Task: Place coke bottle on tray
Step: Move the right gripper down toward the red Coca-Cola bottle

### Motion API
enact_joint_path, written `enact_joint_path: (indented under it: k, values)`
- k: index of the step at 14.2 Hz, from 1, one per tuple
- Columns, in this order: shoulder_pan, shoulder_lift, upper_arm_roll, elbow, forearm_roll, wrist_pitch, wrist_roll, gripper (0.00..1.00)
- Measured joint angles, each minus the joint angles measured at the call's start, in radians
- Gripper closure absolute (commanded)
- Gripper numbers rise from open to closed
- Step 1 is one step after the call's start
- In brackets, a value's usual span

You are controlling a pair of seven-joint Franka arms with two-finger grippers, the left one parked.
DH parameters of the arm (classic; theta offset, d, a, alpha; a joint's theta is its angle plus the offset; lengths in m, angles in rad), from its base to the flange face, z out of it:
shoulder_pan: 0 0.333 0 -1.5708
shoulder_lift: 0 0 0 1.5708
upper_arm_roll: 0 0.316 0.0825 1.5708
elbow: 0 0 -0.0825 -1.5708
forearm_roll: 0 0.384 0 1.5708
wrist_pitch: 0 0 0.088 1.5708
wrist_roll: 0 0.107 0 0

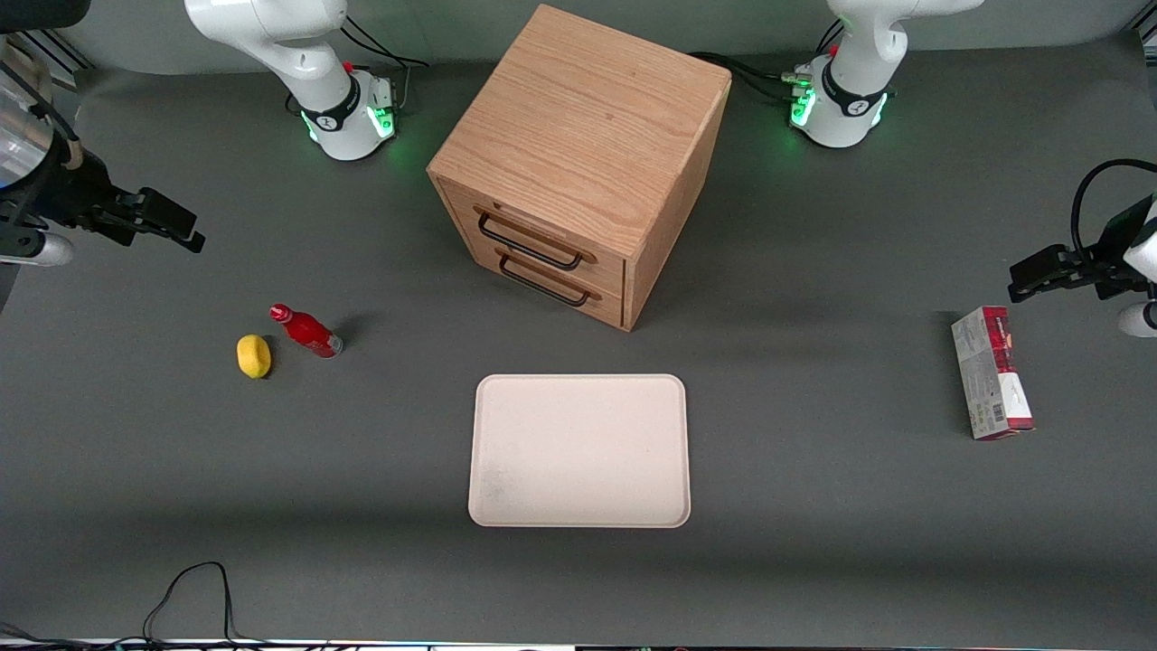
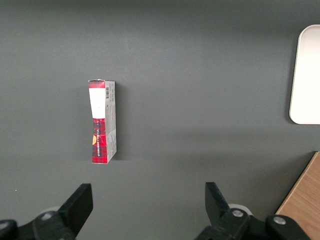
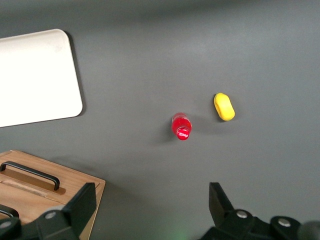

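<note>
The coke bottle [image 1: 305, 331], small, slim and red with a red cap, stands upright on the grey table beside a yellow lemon. It also shows in the right wrist view [image 3: 181, 126], seen from above. The cream-white tray [image 1: 579, 450] lies flat in the middle of the table, nearer the front camera than the cabinet; its corner shows in the right wrist view [image 3: 40, 75]. My gripper [image 1: 172, 226] hangs open and empty high above the table at the working arm's end, farther from the front camera than the bottle. In the right wrist view the gripper [image 3: 152, 202] holds nothing.
A yellow lemon [image 1: 254, 355] lies beside the bottle and shows in the right wrist view [image 3: 224, 106]. A wooden drawer cabinet [image 1: 578, 163] stands mid-table. A red-and-white carton [image 1: 991, 372] lies toward the parked arm's end. A black cable [image 1: 194, 592] loops at the front edge.
</note>
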Motion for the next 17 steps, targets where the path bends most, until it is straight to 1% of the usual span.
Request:
enact_joint_path:
  k: [3, 5, 6, 7, 10, 12, 14, 17]
  values:
    - [0.000, 0.006, 0.001, 0.000, 0.000, -0.003, 0.000, 0.00]
    - [0.000, 0.020, 0.001, -0.024, -0.017, -0.009, 0.000, 0.00]
    - [0.000, 0.028, 0.001, -0.058, -0.027, 0.011, -0.001, 0.00]
    - [0.000, 0.036, 0.000, -0.110, -0.030, 0.072, -0.007, 0.00]
    - [0.000, 0.055, -0.008, -0.328, -0.030, 0.348, -0.055, 0.00]
    - [0.000, 0.062, -0.018, -0.459, -0.030, 0.485, -0.095, 0.00]
    - [-0.001, 0.062, -0.033, -0.557, -0.030, 0.570, -0.147, 0.00]
    - [-0.001, 0.061, -0.065, -0.657, -0.030, 0.685, -0.222, 0.00]
